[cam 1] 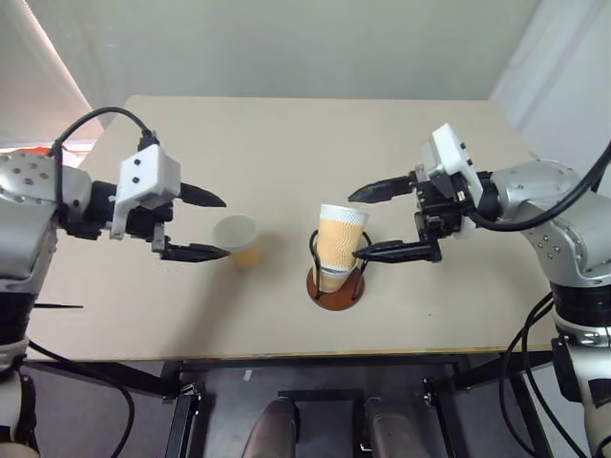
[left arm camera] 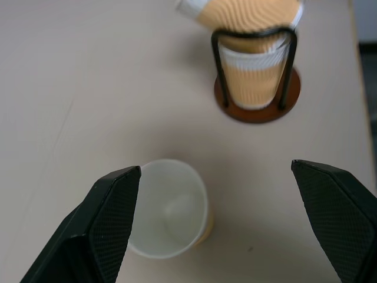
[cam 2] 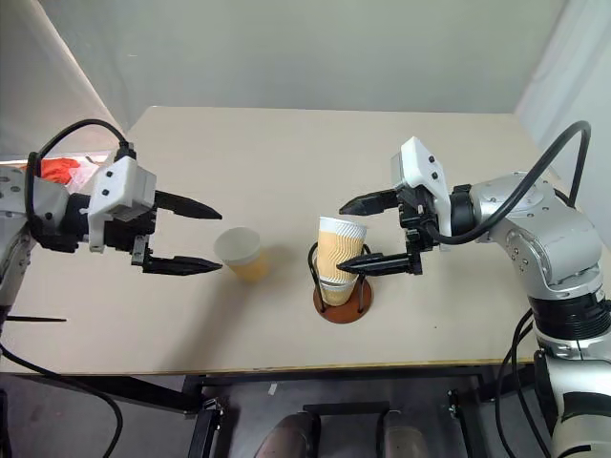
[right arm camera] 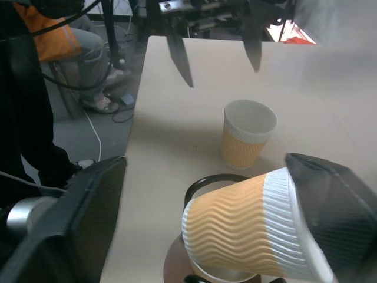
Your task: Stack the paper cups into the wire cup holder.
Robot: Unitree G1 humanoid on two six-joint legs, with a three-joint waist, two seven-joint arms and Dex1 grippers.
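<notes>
**Observer:** Where do the cups stand right now?

**Robot:** Take the wire cup holder (cam 1: 335, 283) as the mark. One paper cup sits seated inside it, down on the reddish base. A second cup (cam 1: 341, 239) is nested into the top of that one but leans, its rim tipped toward the table's far side. The third cup (cam 1: 237, 239) stands upright on the table (cam 1: 286, 143), near the holder on my left side, apart from it.

**Observer:** Is your right gripper holding the tilted cup?

**Robot:** No. Its fingers are spread wide, one above the cup's rim, the lower one beside the cup's wall next to the holder's wire. I judge the cup has been let go so it can drop into the stack; the lean suggests it has not seated fully and may need a nudge.

**Observer:** And your left?

**Robot:** My left gripper (cam 1: 202, 225) is also spread, empty, pointed at the loose cup from the side away from the holder. In the left wrist view that cup's open mouth lies between my two fingers (left arm camera: 109, 218), not touched. I keep them wide because the rim is broad and I want both walls inside before closing.

**Observer:** What could go wrong?

**Robot:** Thin paper crushes under a hard pinch, and the leaning cup could block the next one.
</notes>
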